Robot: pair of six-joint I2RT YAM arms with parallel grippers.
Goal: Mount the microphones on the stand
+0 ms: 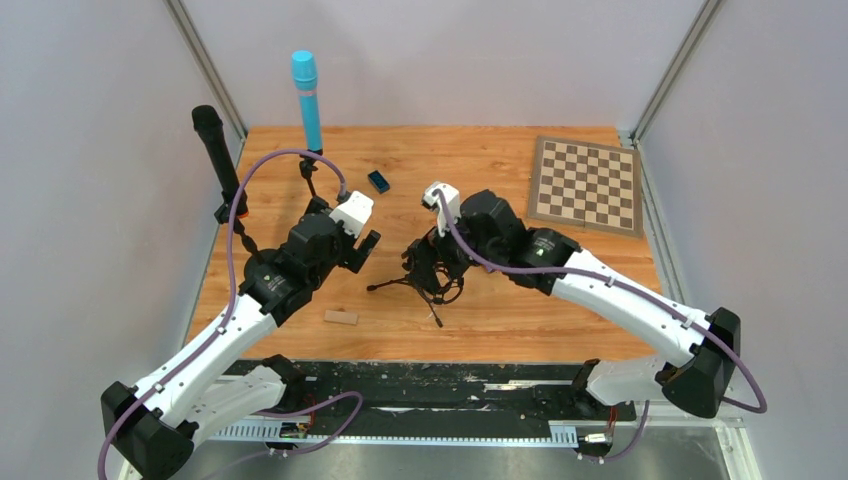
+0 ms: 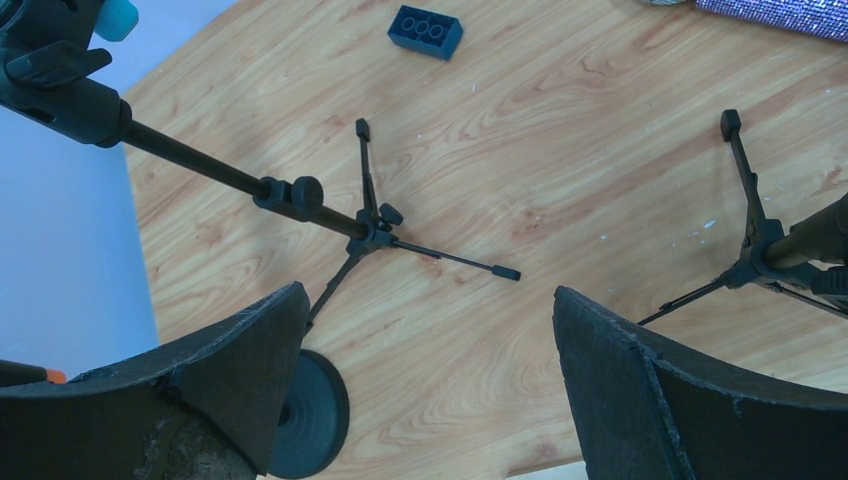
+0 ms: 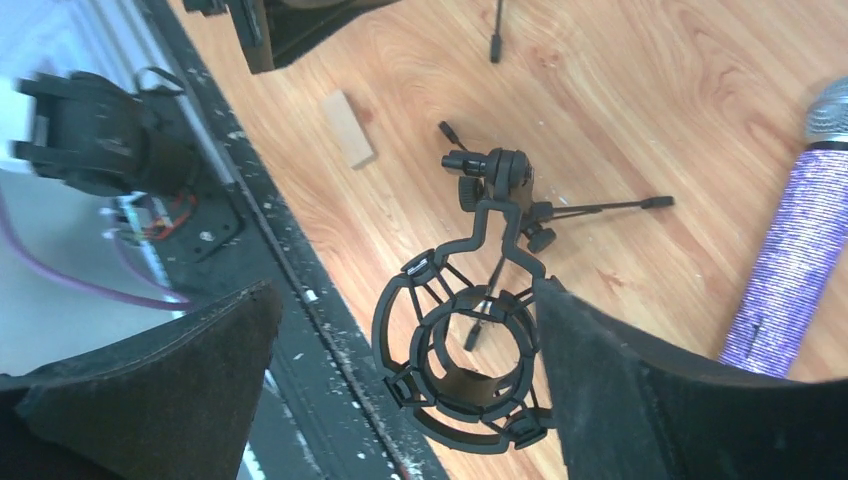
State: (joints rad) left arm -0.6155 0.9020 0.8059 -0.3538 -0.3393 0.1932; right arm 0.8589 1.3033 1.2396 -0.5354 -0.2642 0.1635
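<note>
The all-black microphone (image 1: 213, 148) stands in a stand at the far left, orange end (image 1: 240, 212) down. The light blue microphone (image 1: 307, 98) stands in a tripod stand (image 2: 370, 225) behind my left arm. A third tripod stand (image 1: 425, 285) carries an empty black shock mount (image 3: 465, 370). My right gripper (image 3: 410, 340) is open around that mount, whose ring lies against the right finger. The purple glitter microphone (image 3: 790, 270) with silver mesh head lies on the table beside it. My left gripper (image 2: 430, 330) is open and empty above bare wood.
A checkerboard (image 1: 585, 185) lies at the back right. A small dark blue brick (image 1: 378, 181) lies mid-back, also in the left wrist view (image 2: 425, 30). A wooden block (image 1: 340, 317) lies near the front edge. The black stand's round base (image 2: 310, 415) is near my left finger.
</note>
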